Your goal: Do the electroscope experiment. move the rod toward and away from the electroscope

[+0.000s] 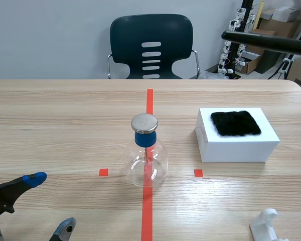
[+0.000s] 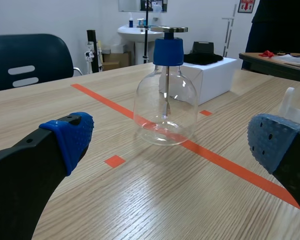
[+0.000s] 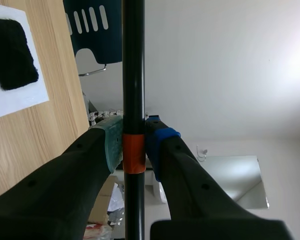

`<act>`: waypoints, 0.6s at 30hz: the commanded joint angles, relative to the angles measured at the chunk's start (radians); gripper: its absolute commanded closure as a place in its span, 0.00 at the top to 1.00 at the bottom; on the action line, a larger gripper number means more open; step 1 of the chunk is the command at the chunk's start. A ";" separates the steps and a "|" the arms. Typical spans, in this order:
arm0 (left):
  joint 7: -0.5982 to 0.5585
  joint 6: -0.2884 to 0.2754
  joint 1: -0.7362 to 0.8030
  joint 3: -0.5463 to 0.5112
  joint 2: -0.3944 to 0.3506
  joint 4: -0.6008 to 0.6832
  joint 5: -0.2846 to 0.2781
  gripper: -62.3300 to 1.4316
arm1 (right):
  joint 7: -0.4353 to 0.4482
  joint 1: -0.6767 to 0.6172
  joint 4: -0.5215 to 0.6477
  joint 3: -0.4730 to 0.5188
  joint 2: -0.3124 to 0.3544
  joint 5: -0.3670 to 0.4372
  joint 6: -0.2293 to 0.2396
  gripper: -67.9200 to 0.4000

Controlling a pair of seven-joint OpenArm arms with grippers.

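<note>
Rod (image 3: 133, 75) betw. R jaws, tight in grip; L jaws wide apart, electroscope (image 2: 166, 95) ahead.

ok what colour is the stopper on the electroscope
Blue stopper, topped by a silver disc; shows best in the left wrist view.

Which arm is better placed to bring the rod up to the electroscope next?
Right. The right gripper is shut on the black rod with an orange band, held high. The left gripper is open, low before the clear glass flask electroscope.
</note>
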 commanded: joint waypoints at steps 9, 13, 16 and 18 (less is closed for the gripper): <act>-0.018 -0.001 -0.005 0.001 0.002 0.010 -0.006 1.00 | 0.000 0.007 0.017 0.003 -0.022 0.011 0.002 0.03; -0.018 -0.001 -0.005 0.001 0.002 0.010 -0.006 1.00 | 0.000 0.007 0.017 0.003 -0.022 0.011 0.002 0.03; -0.018 -0.001 -0.005 0.001 0.002 0.010 -0.006 1.00 | 0.000 0.007 0.017 0.003 -0.022 0.011 0.002 0.03; -0.018 -0.001 -0.005 0.001 0.002 0.010 -0.006 1.00 | 0.000 0.007 0.017 0.003 -0.022 0.010 0.002 0.03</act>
